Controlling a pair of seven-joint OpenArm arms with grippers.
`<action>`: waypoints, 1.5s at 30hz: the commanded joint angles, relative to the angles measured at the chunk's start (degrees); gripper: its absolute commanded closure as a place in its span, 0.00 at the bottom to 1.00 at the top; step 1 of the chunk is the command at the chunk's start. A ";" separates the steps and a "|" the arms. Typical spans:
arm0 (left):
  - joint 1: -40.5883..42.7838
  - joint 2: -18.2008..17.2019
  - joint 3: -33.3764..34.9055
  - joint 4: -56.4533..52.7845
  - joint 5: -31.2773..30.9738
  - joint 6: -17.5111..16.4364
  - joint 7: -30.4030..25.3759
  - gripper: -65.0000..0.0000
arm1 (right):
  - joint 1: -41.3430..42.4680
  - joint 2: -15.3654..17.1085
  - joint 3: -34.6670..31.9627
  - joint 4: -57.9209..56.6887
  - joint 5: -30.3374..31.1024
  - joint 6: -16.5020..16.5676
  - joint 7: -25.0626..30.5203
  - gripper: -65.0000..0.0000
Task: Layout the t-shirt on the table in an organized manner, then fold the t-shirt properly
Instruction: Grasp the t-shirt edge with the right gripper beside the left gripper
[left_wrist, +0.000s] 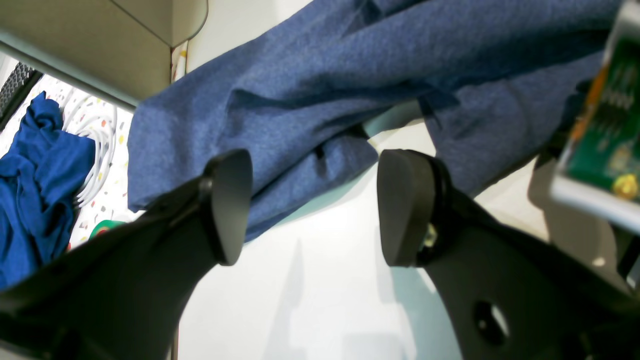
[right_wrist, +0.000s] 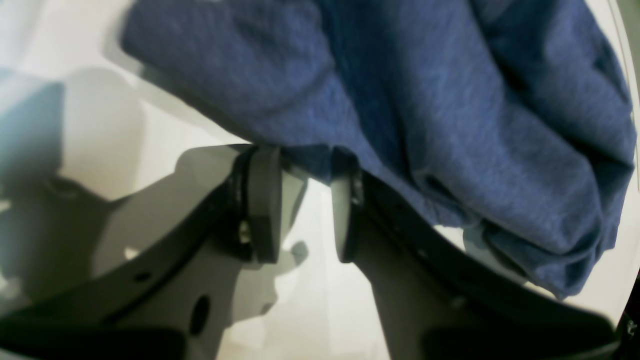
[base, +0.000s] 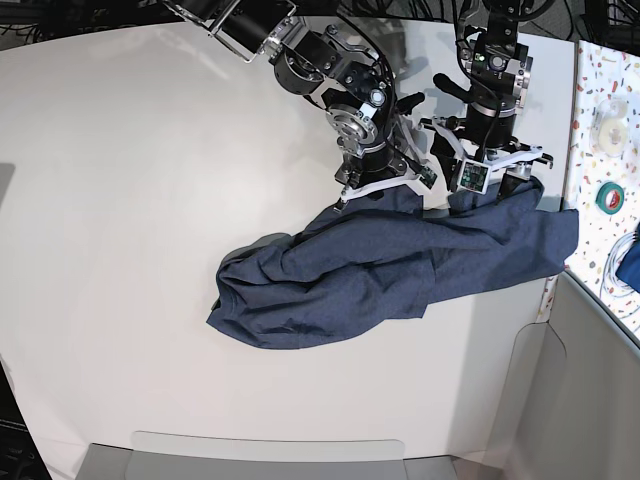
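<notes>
T-shirt (base: 380, 265) crumpled on table (base: 130, 180), left pincer (left_wrist: 312, 207) wide, empty, right pincer (right_wrist: 305, 205) partly open at its edge, empty

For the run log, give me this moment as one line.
t-shirt: crumpled on table | left hand: open, empty, at shirt edge | right hand: jaws parted at shirt edge, empty

Dark heathered navy t-shirt (base: 390, 265) lay crumpled on the white table (base: 140, 180), bunched into long diagonal folds, plain side up, no lettering visible. Stretched from a rumpled lump at centre toward the table's right edge, with one end reaching or slightly overhanging it. Far edge lay under both arms.
</notes>
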 joint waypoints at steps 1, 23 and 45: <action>-0.20 -0.22 -0.14 1.05 0.49 0.57 -1.02 0.41 | 1.16 -1.14 -0.12 0.69 -1.02 -0.51 0.60 0.68; -0.20 -0.22 -0.23 1.05 0.84 0.57 -1.02 0.41 | 4.59 -1.14 -4.96 -10.30 -0.76 -0.07 0.51 0.60; 1.03 -0.31 -0.23 1.05 0.84 0.57 -1.02 0.41 | -4.21 8.87 -5.13 22.93 -1.28 -0.16 -19.53 1.00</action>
